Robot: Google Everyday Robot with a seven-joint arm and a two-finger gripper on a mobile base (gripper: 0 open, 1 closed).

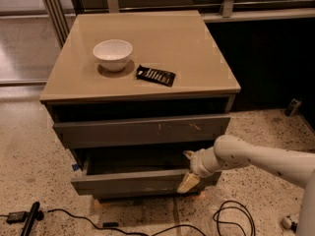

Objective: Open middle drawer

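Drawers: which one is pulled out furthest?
The middle drawer, plain front below the scratched drawer front; its dark interior shows, and the gripper sits at its right end.

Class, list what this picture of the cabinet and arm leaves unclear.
Camera view: middle drawer contents, lost in shadow under the scratched front.
Camera view: dark packet label, too small.
Camera view: arm behind the gripper at the drawer's right front, cut by right edge.
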